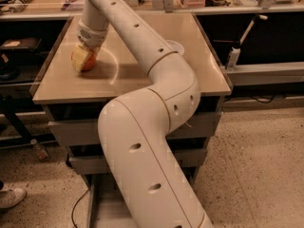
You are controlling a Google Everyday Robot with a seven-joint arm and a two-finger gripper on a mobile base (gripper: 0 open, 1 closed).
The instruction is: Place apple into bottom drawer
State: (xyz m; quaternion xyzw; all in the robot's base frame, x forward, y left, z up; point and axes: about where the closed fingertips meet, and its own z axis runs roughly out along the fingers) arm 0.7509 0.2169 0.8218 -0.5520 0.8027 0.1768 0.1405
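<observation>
The apple (89, 63), red-orange, rests on the tan tabletop (142, 77) near its left edge. My gripper (83, 57) reaches down from the long white arm and is shut on the apple, with a yellowish finger (78, 57) against the apple's left side. The other finger is hidden behind the wrist. The bottom drawer (105, 212) is pulled out at floor level below the table. Only its left part with a thin side wall shows; the arm covers the rest.
The arm's big white links (152, 165) fill the foreground and hide most of the cabinet front. Two upper grey drawers (71, 128) are closed. A white bowl (175, 45) peeks out behind the arm. A cable (76, 208) and a shoe (12, 197) lie on the floor at left.
</observation>
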